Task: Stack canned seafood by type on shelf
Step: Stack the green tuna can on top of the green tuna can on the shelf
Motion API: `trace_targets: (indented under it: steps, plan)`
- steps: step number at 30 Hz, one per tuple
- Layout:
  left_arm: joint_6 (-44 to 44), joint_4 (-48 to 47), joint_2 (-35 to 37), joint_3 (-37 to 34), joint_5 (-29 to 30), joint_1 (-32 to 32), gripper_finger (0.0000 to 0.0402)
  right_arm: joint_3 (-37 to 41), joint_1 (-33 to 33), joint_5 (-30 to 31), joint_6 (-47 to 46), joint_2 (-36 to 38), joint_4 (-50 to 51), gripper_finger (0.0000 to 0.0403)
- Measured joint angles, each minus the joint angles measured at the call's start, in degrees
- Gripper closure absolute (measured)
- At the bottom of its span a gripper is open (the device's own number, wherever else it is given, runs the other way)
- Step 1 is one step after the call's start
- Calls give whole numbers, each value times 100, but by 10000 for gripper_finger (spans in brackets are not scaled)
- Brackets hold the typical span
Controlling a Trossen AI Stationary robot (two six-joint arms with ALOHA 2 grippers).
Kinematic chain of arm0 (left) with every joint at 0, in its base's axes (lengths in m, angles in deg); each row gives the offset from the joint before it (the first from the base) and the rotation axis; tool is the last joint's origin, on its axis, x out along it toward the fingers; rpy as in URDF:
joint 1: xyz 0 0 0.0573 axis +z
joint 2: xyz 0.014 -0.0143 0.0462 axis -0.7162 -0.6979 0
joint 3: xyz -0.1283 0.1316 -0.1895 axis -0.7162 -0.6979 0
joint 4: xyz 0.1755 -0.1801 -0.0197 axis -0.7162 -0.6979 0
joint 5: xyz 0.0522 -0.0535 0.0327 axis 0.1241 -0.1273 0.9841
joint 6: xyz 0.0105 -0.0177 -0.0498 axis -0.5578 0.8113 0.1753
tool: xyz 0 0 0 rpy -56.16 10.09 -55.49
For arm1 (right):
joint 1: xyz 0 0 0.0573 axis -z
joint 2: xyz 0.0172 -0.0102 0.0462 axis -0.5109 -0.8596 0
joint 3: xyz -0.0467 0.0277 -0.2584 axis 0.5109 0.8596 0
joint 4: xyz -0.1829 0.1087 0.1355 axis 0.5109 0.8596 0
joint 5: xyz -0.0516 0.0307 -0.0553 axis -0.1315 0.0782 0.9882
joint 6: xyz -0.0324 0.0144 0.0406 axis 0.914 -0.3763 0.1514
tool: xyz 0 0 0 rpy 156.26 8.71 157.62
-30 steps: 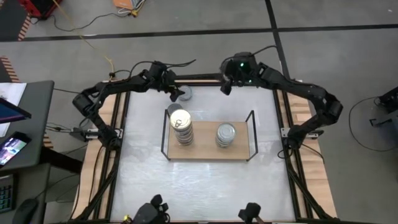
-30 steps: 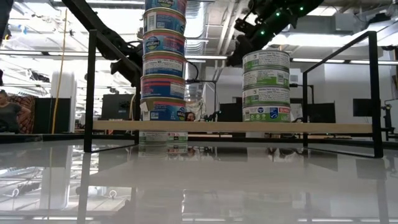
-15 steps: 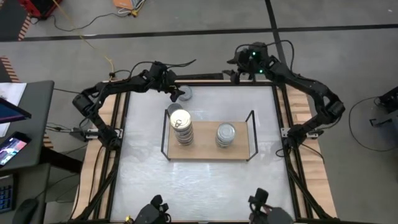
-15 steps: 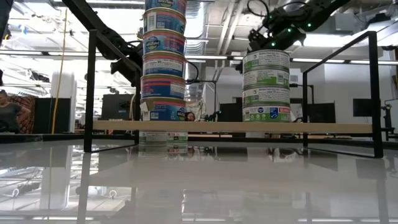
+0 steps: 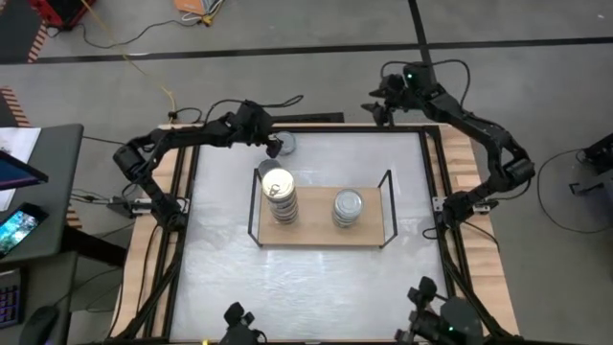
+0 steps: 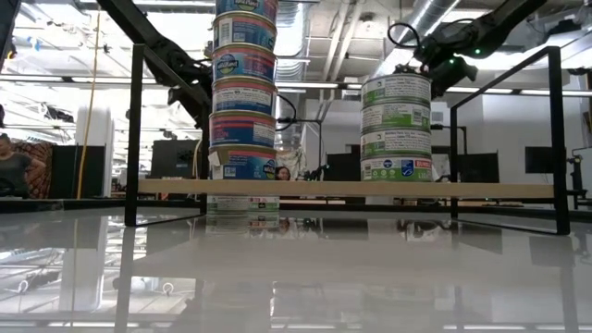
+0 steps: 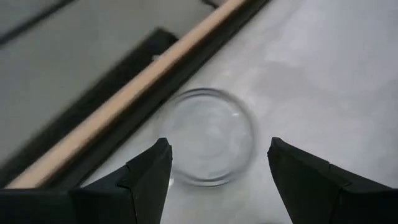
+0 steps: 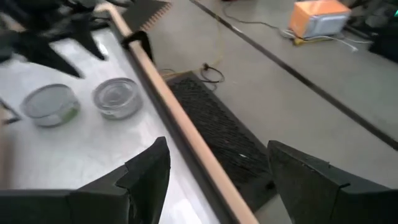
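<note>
A dark desk [image 5: 43, 192] stands left of the table, with a phone [image 5: 21, 227] on it. An orange box [image 8: 320, 17] lies on the far floor beside cables [image 5: 134, 38].

Two upright stacks of flat tins are carried by the wooden shelf [image 5: 321, 233]: the taller blue-labelled stack [image 6: 242, 88] toward its left end, the green-labelled stack [image 6: 396, 128] right of centre. Two silver-lidded tins are left beyond the shelf's far edge.

A robotics lab or workshop: concrete floor [image 5: 536, 57] with trailing cables [image 5: 115, 43]; exposed ceiling ducts [image 6: 314, 28]; desks behind.
</note>
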Motion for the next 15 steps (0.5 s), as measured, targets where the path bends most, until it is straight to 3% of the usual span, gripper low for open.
trace_targets:
  steps: [4,6,10,15]
  plan:
    - [-310,15,-94,0,1144,-111,148,0,-34,-351,-20,10,-34,113]
    - [-374,3,-127,-4,1325,-111,148,0,-106,-388,-19,12,-58,113]
    - [-545,306,-343,-1,1029,-49,148,0,-254,-392,-15,45,-167,113]
    - [-295,548,-677,2,84,151,148,-2,-384,-392,28,152,-143,113]
